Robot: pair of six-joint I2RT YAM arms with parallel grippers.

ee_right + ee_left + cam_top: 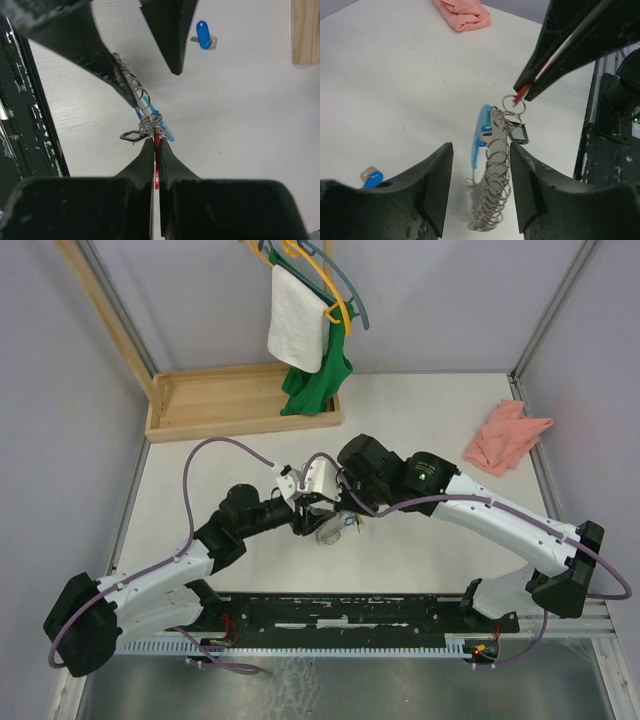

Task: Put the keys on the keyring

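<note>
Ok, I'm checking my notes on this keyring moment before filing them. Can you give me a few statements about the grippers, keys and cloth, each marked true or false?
1. The right gripper is shut on the red-tagged key. True.
2. The blue-headed key lies on the table, apart from both grippers. True.
3. The pink cloth sits inside the wooden tray. False: it lies on the table at the far right, and the tray is at the far left.
4. The left gripper has its fingers pressed together. False: they stand apart, with the wire coil between them.
</note>
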